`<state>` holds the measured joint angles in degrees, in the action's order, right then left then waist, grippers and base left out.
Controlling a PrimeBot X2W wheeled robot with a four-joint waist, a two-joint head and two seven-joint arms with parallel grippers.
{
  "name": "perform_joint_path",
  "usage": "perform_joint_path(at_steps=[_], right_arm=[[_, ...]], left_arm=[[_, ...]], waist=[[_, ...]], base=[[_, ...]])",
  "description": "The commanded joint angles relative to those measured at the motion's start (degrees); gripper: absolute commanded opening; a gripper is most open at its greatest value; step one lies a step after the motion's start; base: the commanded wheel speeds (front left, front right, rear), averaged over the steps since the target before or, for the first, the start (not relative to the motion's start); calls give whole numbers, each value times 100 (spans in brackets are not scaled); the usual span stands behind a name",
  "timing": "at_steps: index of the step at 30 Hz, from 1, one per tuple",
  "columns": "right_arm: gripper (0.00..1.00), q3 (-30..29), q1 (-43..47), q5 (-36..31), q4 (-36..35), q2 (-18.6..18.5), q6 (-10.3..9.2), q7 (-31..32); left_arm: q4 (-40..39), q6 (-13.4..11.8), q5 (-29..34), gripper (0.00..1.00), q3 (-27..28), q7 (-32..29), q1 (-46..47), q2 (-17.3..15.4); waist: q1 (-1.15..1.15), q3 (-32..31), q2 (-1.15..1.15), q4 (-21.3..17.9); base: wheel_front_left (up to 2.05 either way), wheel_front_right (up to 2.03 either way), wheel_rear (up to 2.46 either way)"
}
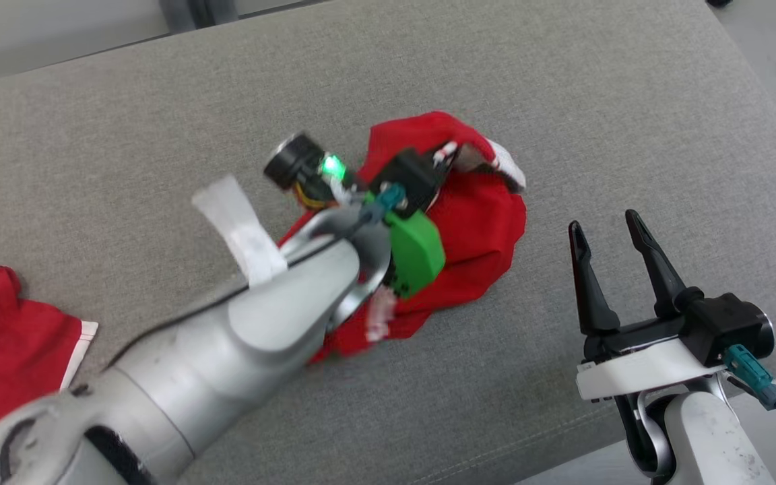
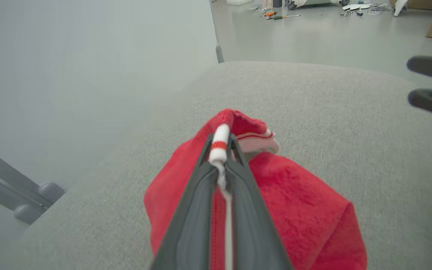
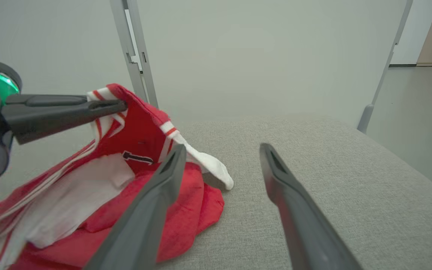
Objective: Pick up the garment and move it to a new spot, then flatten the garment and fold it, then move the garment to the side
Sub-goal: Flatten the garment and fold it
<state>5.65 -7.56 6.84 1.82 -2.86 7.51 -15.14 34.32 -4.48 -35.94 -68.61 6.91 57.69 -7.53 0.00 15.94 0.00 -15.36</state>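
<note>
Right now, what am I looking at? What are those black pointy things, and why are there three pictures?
It is a robot with two arms. Each arm ends in a gripper, two long dark fingers that pinch like tongs. One picture comes from a camera on the robot's head, looking down. The other two come from little cameras on its wrists, looking along the fingers.

The grey surface is a cushion. On it lies a crumpled red garment with white trim. The left gripper is shut on the garment, pinching a white and red edge. The right gripper is open and holds nothing, waiting beside the garment. Another piece of red cloth lies at the left edge of the head picture.
</note>
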Motion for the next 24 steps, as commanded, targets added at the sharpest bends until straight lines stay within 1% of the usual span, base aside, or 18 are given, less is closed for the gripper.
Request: perform_joint_path(at_steps=[1,4,6,7,10,12,14,17,19,21,24], right_arm=[[100,18,-12,40,6,-4,-4,0],[100,132,-8,133,43,-6,-4,0],[100,202,-12,201,68,-7,-4,0],[100,232,-2,229,77,-5,-4,0],[100,280,65,329,112,-6,-4,0],[100,286,116,382,134,-5,-4,0],[100,289,151,408,143,-4,-4,0],[100,211,198,412,132,-6,-4,0],[100,179,230,394,127,-1,-4,0],[100,130,238,357,118,-5,-4,0],[100,49,258,277,105,-6,-4,0]], left_arm=[[-121,90,-28,0,82,-165,437,50],[-311,308,-159,0,291,-591,1268,187],[-283,370,-73,0,434,-685,1914,255],[-241,392,-27,0,492,-662,2181,290],[-39,351,-107,0,774,-456,2886,404],[55,316,-232,0,981,-243,3227,438],[116,282,-262,0,1067,-68,3447,455],[228,248,-442,0,1159,99,3297,459],[286,278,-600,0,1155,88,2908,371],[237,256,-760,0,1182,138,2400,115],[-4,152,-1007,0,1191,258,1310,-393]], waist=[[0,-74,0,20],[0,-125,0,-62],[0,-163,0,-141],[0,-178,0,-178],[0,-229,0,-268],[0,-279,0,-306],[0,-310,0,-307],[0,-342,0,-227],[0,-337,0,-140],[0,-319,0,-42],[0,-289,0,117]], base=[[0,0,0],[0,0,0],[0,0,0],[0,0,0],[0,0,0],[0,0,0],[0,0,0],[0,0,0],[0,0,0],[0,0,0],[0,0,0]])
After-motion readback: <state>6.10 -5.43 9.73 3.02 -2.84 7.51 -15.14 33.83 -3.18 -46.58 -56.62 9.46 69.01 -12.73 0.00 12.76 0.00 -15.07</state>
